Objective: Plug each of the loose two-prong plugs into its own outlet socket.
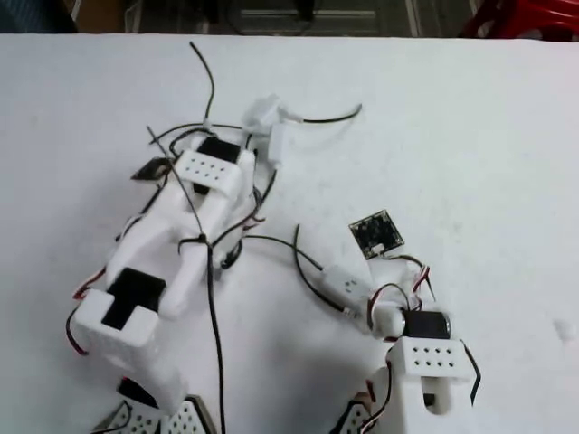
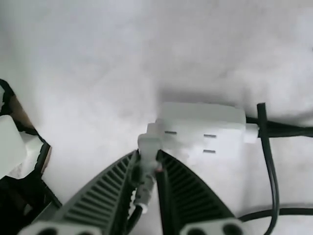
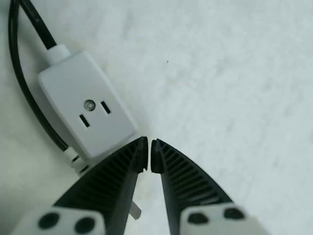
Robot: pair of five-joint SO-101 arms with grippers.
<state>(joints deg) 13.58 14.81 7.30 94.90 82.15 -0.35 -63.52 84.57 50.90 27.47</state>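
Two grippers work over the counter: the left gripper has its fingers clenched on a plug touching the first socket. The right gripper, fingers pressed together and empty, sits just beside the second socket. The plug is probably light, rigid and slick, so grasp its flat sides.

A white table spans the high view, its surface faintly mottled. Beyond its far edge, what looks like a red plastic chair stands by one corner, and a dark blue object by the other.
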